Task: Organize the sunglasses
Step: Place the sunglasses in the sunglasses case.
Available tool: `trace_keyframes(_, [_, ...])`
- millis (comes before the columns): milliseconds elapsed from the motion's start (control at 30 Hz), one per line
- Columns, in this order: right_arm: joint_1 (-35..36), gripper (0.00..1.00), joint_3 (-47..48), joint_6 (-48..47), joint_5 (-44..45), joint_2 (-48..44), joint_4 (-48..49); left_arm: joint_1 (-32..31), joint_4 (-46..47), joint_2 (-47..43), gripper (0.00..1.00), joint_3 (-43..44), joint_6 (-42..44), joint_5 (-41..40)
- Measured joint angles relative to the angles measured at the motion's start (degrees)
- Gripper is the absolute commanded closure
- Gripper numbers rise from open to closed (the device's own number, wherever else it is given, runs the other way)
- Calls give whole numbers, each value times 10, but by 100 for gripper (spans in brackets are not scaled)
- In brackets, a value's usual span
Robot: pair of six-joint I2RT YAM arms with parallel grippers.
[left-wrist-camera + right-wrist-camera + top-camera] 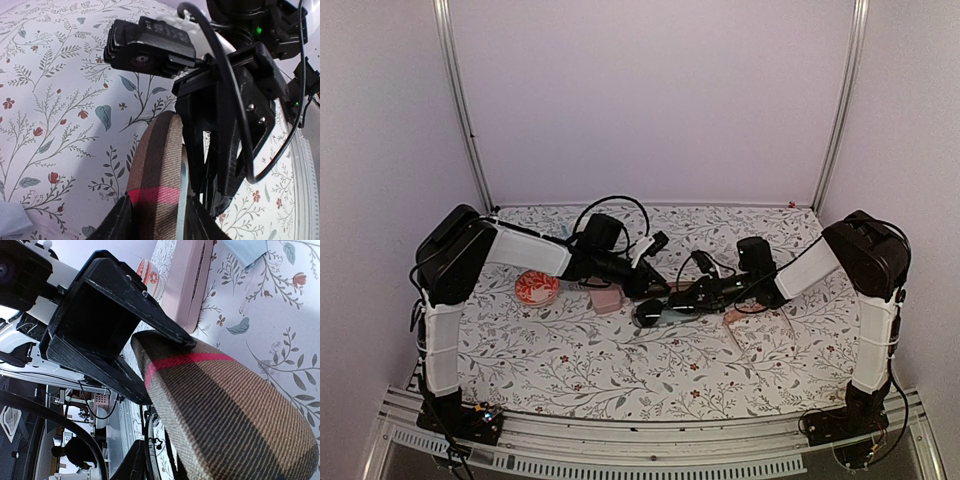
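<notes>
- Grasping brown red-banded case (155,170) at one end with left fingers (116,222).
- Clenching same case's other end with right fingers (134,462).
- With black-framed sunglasses (655,313) inside the case.

Brown plaid red-banded case (155,170), floral tablecloth (60,100)

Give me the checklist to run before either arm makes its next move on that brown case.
1. Left gripper gripping the brown case: ok, the case sits between its fingers.
2. Right gripper gripping the case's opposite end: ok.
3. Case lid open: ok.
4. Black-framed sunglasses lying inside the case: ok.
5. Pale-framed sunglasses lying free on the table, held by neither gripper: ok.
6. Pink case clear of both grippers: ok.
</notes>
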Motion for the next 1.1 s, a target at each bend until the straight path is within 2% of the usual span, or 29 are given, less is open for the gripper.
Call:
trace_keyframes(500, [0,76,-13,25,36,-2,26,0,10,0,62,-6,0,-3])
trace_keyframes(1100, [19,76,-72,117,109,-30,129,0,30,-4,62,-26,-20,-16])
